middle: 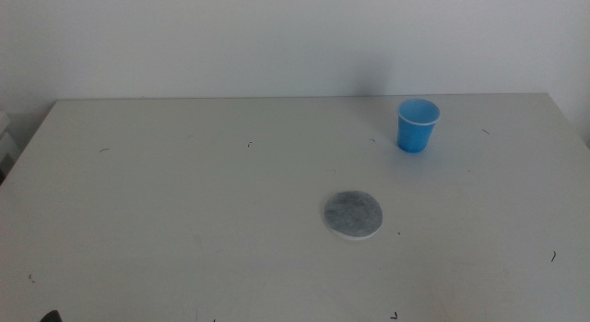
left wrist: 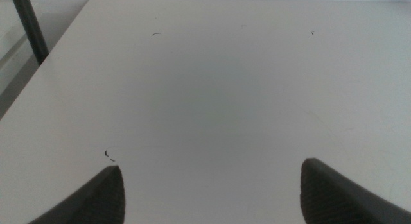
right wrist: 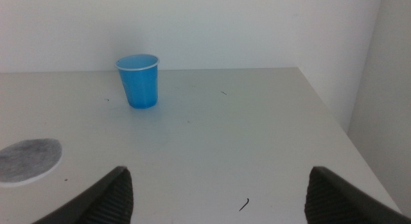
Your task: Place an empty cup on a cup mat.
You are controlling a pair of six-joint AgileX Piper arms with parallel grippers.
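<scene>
Cup [middle: 418,125] upright, well apart from the cup mat [middle: 353,214]; right end effector [right wrist: 218,195], jaws apart, should straddle it squarely.

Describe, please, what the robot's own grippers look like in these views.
Only the jaw tips show. The left gripper has two dark grey, matte jaws with rounded, wedge-like ends. The right gripper looks the same, dark with a faintly ribbed surface. No cables, markings or arm links are visible.
</scene>
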